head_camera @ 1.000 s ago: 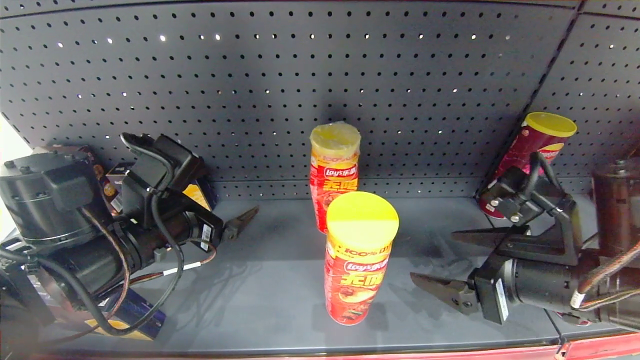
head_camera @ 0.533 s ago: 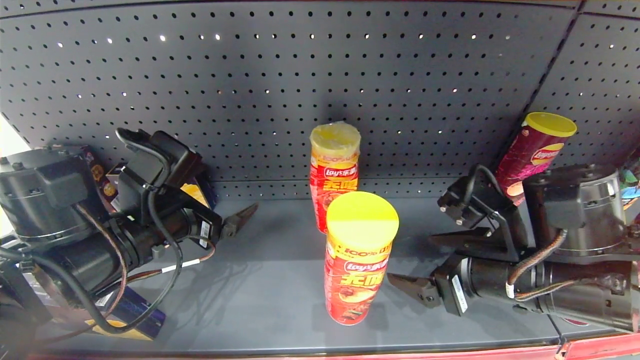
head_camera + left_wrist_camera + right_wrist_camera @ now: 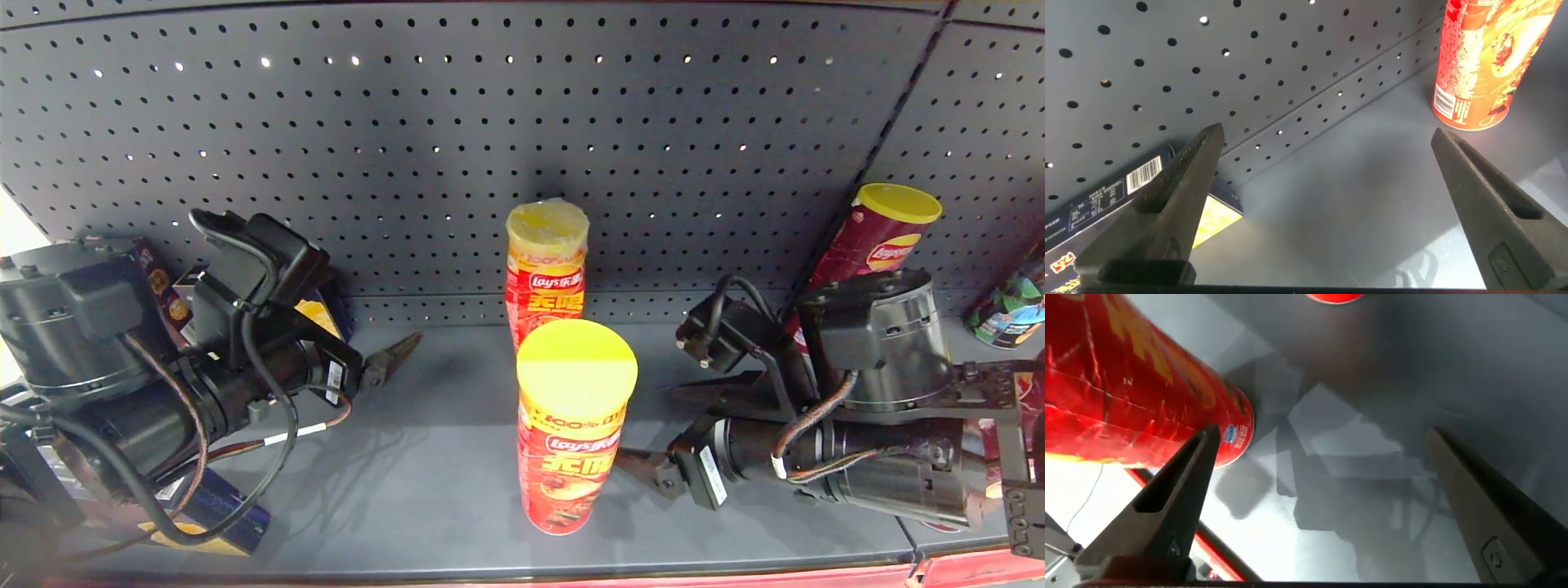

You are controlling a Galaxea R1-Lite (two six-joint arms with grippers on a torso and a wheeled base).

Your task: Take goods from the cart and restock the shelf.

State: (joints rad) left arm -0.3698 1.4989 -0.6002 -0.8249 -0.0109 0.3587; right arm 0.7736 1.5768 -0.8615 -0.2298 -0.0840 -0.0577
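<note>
Head view, centre: our right hand (image 3: 649, 425) gapes wide just beside the yellow-lidded red cylindrical crisp tube (image 3: 571, 433); our left hand (image 3: 1324, 135) gapes wide too, holding nothing.

Two red chip cans with yellow lids: the front red can (image 3: 575, 425) just beside the right gripper (image 3: 649, 426), the rear red can (image 3: 545, 269) beyond it. One maroon chip can (image 3: 878, 233) behind that gripper. One patterned can (image 3: 1008, 306). Near the left gripper (image 3: 1327, 139), at least two boxes, partly hidden: the upper box (image 3: 318, 315) and the lower box (image 3: 214, 513).
</note>
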